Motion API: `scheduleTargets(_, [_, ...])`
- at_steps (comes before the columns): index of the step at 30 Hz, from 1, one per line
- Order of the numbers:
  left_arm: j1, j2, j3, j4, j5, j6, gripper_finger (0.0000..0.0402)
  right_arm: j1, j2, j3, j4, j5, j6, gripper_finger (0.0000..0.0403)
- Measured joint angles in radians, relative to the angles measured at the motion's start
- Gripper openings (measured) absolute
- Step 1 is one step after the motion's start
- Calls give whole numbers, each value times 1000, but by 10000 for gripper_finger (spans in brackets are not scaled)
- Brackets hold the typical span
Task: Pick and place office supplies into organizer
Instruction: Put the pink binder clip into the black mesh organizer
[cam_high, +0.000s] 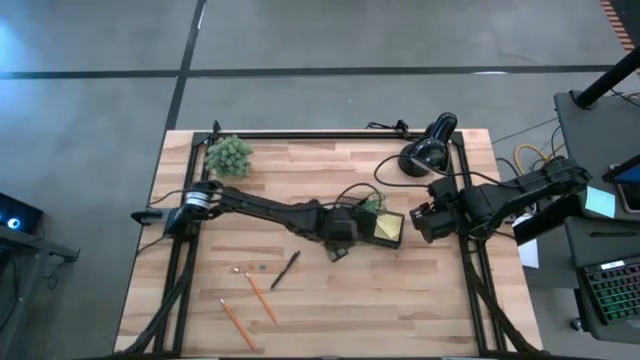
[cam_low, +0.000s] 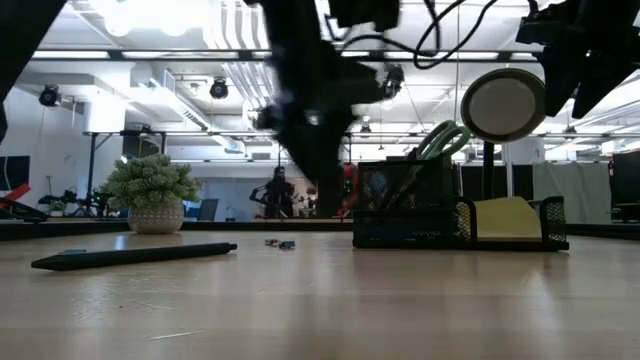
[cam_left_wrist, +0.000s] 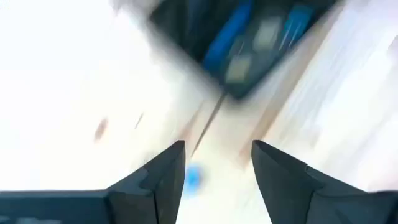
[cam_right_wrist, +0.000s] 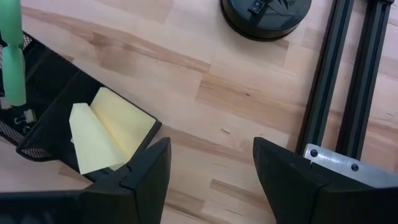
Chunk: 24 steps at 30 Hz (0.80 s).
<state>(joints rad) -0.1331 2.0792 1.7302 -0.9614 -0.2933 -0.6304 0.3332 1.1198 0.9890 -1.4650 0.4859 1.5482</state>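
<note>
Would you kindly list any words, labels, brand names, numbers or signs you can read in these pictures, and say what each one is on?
There is no readable text in any view.
The lamp base carries small pale marks, too small to read.
The organizer, sticky-note pad and black pen show no lettering.
The left wrist view is too blurred to show any.

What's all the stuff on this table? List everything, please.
organizer: one, black mesh, table middle
scissors: one, green handles, standing in the organizer
sticky-note pad: one, yellow, in the organizer's right compartment
pencils: two, orange, near front edge, left of centre
pen: one, dark, lying by the pencils
plant: one, green, back left corner
desk lamp: one, black, back right
left hand: open, beside the organizer's left end
right hand: open, just right of the organizer
</note>
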Motion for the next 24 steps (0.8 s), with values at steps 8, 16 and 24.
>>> scheduleTargets(8, [18, -56, -55, -214, 218, 89, 171, 0, 0, 0, 10, -2, -1, 219])
scheduleTargets(16, [116, -53, -125, -173, 250, 142, 171, 0, 0, 0, 11, 0, -4, 219])
scheduleTargets(24, [195, -53, -128, -56, 298, 223, 171, 0, 0, 0, 11, 0, 6, 219])
